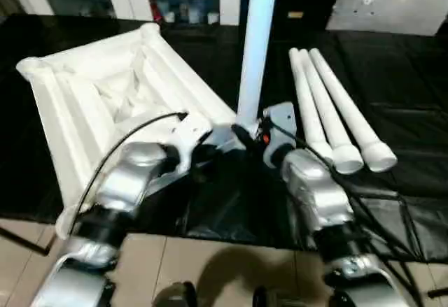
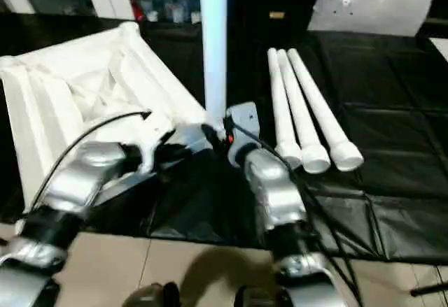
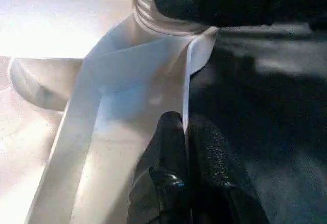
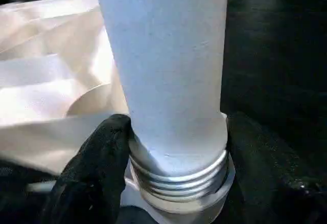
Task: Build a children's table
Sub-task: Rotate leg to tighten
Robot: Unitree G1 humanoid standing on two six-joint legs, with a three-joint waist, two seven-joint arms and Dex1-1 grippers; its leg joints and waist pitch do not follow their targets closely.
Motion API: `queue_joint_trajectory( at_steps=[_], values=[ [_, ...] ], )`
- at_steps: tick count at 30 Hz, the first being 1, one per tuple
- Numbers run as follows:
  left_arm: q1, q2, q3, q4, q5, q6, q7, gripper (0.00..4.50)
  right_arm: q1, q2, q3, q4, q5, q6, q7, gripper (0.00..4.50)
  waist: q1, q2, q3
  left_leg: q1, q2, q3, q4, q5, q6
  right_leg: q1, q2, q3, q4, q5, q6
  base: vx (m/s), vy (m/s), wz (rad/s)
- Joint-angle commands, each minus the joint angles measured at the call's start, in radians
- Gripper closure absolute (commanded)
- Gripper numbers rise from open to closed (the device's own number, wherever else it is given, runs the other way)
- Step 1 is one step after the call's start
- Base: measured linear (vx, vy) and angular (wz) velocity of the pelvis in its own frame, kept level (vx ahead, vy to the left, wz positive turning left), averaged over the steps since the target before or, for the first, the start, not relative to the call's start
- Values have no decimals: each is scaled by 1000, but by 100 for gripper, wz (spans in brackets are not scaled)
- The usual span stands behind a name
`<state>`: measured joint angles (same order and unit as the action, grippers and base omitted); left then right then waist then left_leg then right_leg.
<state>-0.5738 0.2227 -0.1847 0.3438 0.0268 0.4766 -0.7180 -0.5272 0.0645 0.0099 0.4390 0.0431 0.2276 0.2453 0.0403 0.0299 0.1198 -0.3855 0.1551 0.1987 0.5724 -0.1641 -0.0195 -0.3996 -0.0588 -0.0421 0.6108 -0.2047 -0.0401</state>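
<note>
The white table top (image 1: 105, 90) lies upside down on the black workbench, ribbed underside up. One white leg (image 1: 255, 41) stands upright in its near right corner socket (image 4: 179, 198), threaded end partly showing. My right gripper (image 4: 176, 147) is shut on that leg just above the threads. My left gripper (image 3: 185, 132) is shut on the top's thin rim (image 3: 186, 86) beside the same corner. Three more white legs (image 1: 336, 111) lie side by side to the right.
The black sheet-covered workbench (image 1: 406, 104) extends right and behind. Its front edge drops to a tiled floor (image 1: 175, 258). White cabinets with dark openings (image 1: 182, 3) stand at the back. A cable (image 1: 119, 146) runs over my left forearm.
</note>
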Motion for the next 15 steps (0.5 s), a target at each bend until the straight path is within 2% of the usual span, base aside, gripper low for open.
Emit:
queue_joint_trajectory(
  at_steps=[1, 2, 3, 4, 5, 6, 7, 8, 9, 12, 14, 15],
  values=[
    [-55, -123, 23, 22, -23, -19, 162, 450, 4, 114, 56, 67, 9, 35, -77, 187, 2, -4, -69, 25, 73, -39, -67, -191, 27, 33, -96, 59, -86, -195, -191, 0, 0, 0],
    [-60, -138, 27, 20, -22, -11, 177, 450, 0, 127, 44, 72, 8, 30, -101, 187, 5, -6, -73, 24, 72, -36, -64, -160, 38, 34, -95, 59, -81, -147, -196, 0, 0, 0],
    [-68, -149, 22, 22, -17, -10, 183, 450, -4, 133, 27, 76, 8, 13, -125, 187, 11, 0, -74, 21, 73, -38, -63, -133, 51, 37, -96, 57, -77, -110, -196, 0, 0, 0],
    [-70, -153, 19, 22, -13, -8, 184, 450, -6, 136, 17, 76, 7, 5, -136, 187, 11, 0, -74, 21, 73, -38, -63, -133, 51, 37, -96, 57, -77, -110, -196, 0, 0, 0],
    [-73, -157, 9, 22, -6, -8, 180, 450, -9, 137, -4, 75, 10, -7, -152, 187, 15, -3, -78, 18, 72, -37, -60, -101, 76, 41, -94, 55, -71, -45, -196, 0, 0, 0],
    [-71, -152, 0, 18, -2, -9, 167, 450, -11, 133, -19, 72, 13, -18, -158, 132, 18, 5, -81, 18, 71, -36, -56, -84, 90, 41, -95, 54, -68, -6, -199, 0, 0, 0],
    [-67, -140, -11, 13, 1, -15, 153, 450, -12, 124, -25, 71, 17, -30, -161, 118, 18, 3, -82, 16, 71, -37, -56, -75, 97, 43, -94, 53, -65, 14, -201, 0, 0, 0],
    [-63, -127, -20, 10, 3, -21, 136, 450, -12, 116, -30, 67, 22, -33, -159, 112, 21, 11, -83, 15, 71, -39, -55, -69, 107, 43, -95, 51, -62, 33, -206, 0, 0, 0],
    [-59, -118, -26, 8, 5, -26, 122, 450, -12, 109, -37, 64, 26, -36, -158, 98, 16, 8, -81, 12, 73, -39, -56, -83, 110, 44, -94, 49, -64, 30, -208, 0, 0, 0],
    [-45, -81, -48, 15, 27, -76, 75, 450, -12, 79, -63, 54, 30, -65, -151, 71, 15, 10, -82, 13, 74, -40, -57, -98, 108, 44, -94, 47, -66, 9, -212, 0, 0, 0],
    [-38, -57, -63, 28, 46, -118, 51, 450, 0, 44, -60, 32, 16, -88, -128, 64, 15, 9, -80, 17, 75, -37, -58, -121, 95, 43, -95, 49, -70, -26, -213, 0, 0, 0],
    [-38, -57, -63, 28, 46, -118, 51, 450, 0, 44, -60, 32, 16, -88, -128, 40, 17, 10, -79, 15, 75, -38, -58, -121, 90, 43, -95, 50, -70, -33, -211, 0, 0, 0]
  ],
)
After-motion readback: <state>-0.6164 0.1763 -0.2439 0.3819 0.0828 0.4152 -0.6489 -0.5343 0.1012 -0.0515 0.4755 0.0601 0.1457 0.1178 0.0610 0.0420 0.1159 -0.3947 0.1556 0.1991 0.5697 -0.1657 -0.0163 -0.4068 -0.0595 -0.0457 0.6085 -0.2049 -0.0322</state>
